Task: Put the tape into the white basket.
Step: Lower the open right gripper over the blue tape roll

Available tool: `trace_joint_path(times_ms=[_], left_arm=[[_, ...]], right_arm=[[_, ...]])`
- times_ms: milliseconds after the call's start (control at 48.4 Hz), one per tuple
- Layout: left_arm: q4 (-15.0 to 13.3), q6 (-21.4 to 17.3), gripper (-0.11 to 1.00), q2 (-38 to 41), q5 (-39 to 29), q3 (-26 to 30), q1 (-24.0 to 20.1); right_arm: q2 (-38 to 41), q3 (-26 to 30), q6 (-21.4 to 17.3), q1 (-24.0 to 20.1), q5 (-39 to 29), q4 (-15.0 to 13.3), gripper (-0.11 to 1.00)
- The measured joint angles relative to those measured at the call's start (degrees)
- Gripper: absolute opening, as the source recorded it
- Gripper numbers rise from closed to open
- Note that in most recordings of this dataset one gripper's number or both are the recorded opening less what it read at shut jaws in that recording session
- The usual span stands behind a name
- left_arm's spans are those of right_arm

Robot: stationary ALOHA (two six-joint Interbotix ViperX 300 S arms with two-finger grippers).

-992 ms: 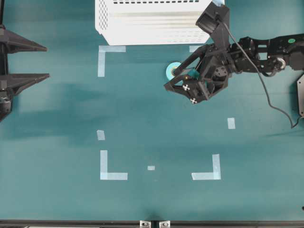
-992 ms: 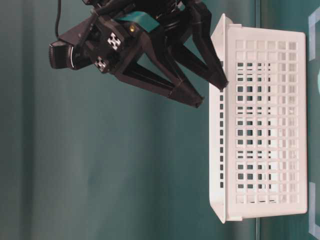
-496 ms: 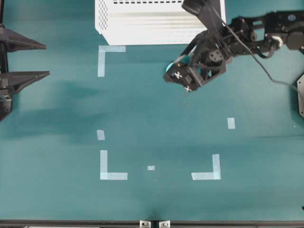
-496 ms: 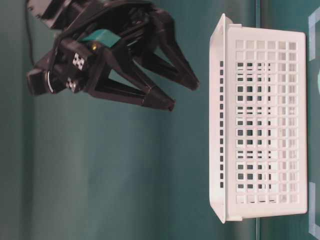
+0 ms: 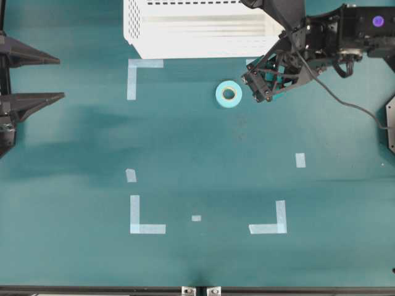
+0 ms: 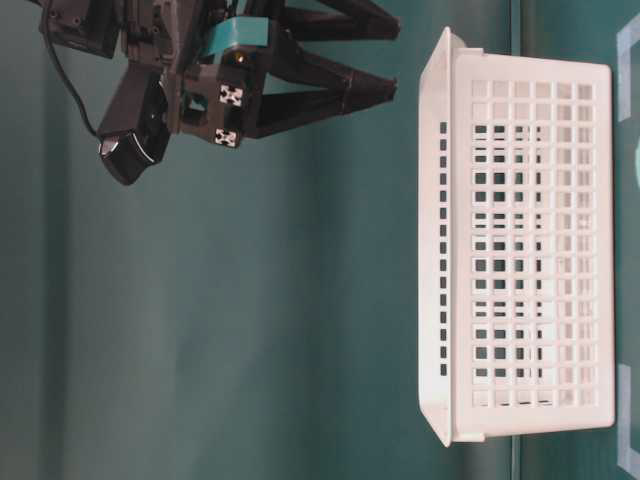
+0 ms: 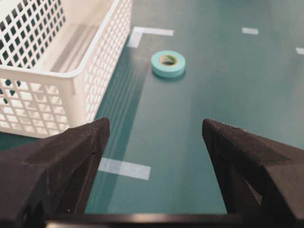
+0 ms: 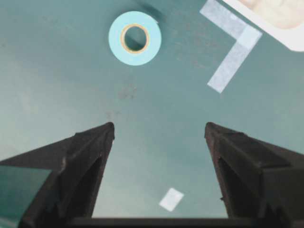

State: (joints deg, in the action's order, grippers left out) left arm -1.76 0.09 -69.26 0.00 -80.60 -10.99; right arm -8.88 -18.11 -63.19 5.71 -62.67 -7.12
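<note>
The tape (image 5: 229, 94) lies flat near the white basket (image 5: 197, 31), beside the spread, empty right hand (image 5: 254, 86).

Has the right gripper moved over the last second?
Yes. Overhead, the right gripper has swung toward the view's right and up toward the white basket, off the tape, which now lies fully exposed on the table. Jaws open.

Small turquoise tape (image 5: 228, 94) roll lies flat on the worktop, hole up, free of any grip, near the upright perforated white basket (image 5: 197, 37) but outside it.
</note>
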Motion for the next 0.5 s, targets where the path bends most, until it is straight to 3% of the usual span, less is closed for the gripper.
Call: trace_joint_path(times_ms=[496], left_arm=[[0.00,0.09,0.86,0.00,0.35,-0.35,-0.18]], right_arm=[[1.32,-1.76,-13.89,0.70,2.02,-2.29,0.85]])
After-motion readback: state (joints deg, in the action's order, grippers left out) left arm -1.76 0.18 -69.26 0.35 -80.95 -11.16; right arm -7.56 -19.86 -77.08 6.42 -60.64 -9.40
